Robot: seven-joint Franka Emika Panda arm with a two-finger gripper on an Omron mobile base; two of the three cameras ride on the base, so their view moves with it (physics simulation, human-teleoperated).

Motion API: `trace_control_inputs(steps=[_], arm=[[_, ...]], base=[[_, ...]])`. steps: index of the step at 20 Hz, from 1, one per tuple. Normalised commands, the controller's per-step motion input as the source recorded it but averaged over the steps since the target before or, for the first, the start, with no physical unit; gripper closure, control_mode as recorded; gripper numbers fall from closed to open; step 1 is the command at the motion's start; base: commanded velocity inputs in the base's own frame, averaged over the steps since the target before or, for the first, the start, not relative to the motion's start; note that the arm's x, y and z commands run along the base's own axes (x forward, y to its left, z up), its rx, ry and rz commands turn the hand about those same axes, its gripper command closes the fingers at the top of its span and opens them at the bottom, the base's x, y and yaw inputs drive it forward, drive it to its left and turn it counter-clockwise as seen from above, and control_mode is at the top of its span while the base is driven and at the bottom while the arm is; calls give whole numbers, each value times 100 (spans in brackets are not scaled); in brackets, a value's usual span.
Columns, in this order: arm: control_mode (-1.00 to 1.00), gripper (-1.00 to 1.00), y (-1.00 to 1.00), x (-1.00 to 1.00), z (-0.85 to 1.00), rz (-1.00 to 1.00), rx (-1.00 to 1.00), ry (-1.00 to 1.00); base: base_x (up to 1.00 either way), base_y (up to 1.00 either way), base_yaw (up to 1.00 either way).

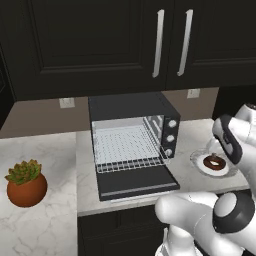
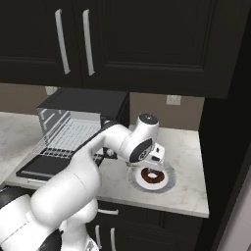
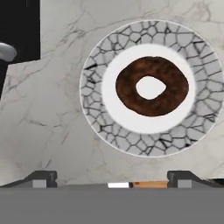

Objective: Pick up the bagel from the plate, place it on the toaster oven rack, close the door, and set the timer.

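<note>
My gripper [image 3: 112, 177] is nearest; its two dark tips stand wide apart with nothing between them, hanging above the counter [image 3: 43, 122] just beside the plate [image 3: 94, 111]. The plate holds one thing, the bagel [image 3: 152, 85], which lies flat in the white middle, inside the cracked grey rim. The plate sits on the counter to the right of the toaster oven [image 1: 131, 107]. The door [image 1: 136, 183] is folded down flat toward the near side. Inside the oven the toaster oven rack [image 1: 125, 145] carries nothing. On the left counter stands a potted plant [image 1: 26, 183], well apart from the oven.
</note>
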Motion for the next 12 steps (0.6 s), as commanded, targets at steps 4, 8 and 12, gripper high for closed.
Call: trace_control_inputs(steps=[4,8,12], arm=[[-100,-100,0,0,-45,19,-1,1],[-100,-100,7,14,-19,13,0,0],[-100,-100,0,26,-12,9,0,1]], base=[[0,0,0],[0,0,0],[0,0,0]])
